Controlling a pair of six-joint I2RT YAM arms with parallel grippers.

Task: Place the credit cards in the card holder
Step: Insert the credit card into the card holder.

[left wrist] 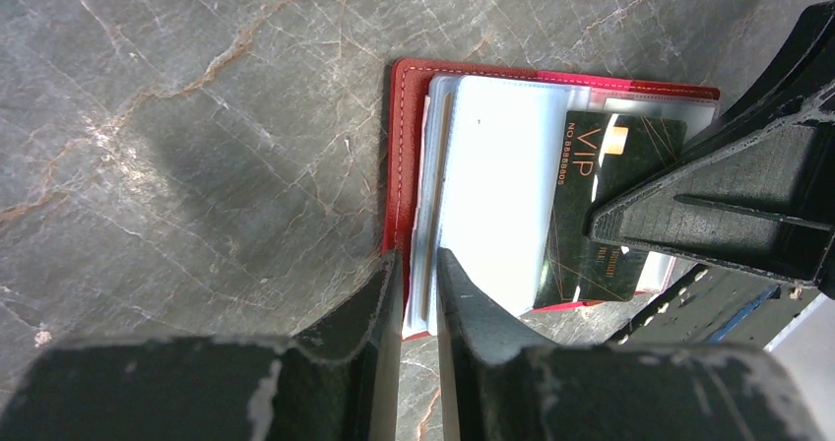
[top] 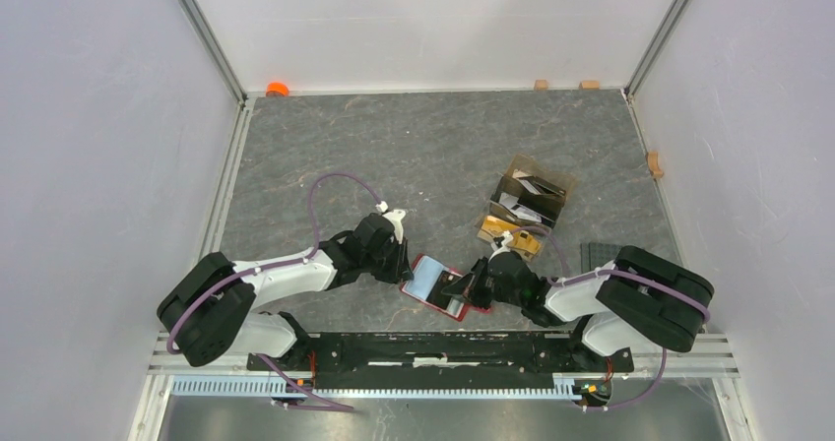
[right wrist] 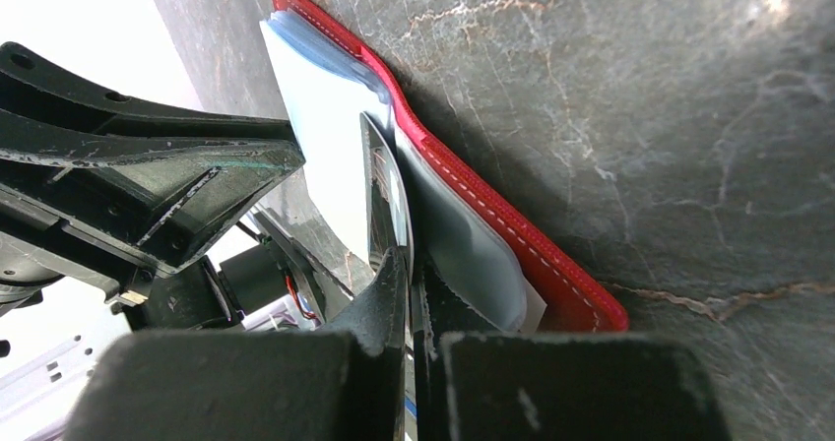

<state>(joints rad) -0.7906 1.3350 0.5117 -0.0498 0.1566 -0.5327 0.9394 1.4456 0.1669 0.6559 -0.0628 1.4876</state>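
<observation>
Red stitched card holder [left wrist: 402, 146] pinched by left gripper [left wrist: 416, 283], dark card [left wrist: 576, 215] by right gripper [right wrist: 409, 283]

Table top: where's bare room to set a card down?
Bare: the far-left stone, between the back wall, the left wall and the cardboard box. Crowded: near centre, where left fingers pinch the red card holder and right fingers hold the dark card.

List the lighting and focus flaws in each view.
Top external: even light, sharp, only soft shadows under the arms. Left wrist: the left hand is blurred up close, and glare whitens the card holder's clear sleeves. Right wrist: the upper left corner is blown out white, the right hand blurred, the marble table crisp.
</observation>
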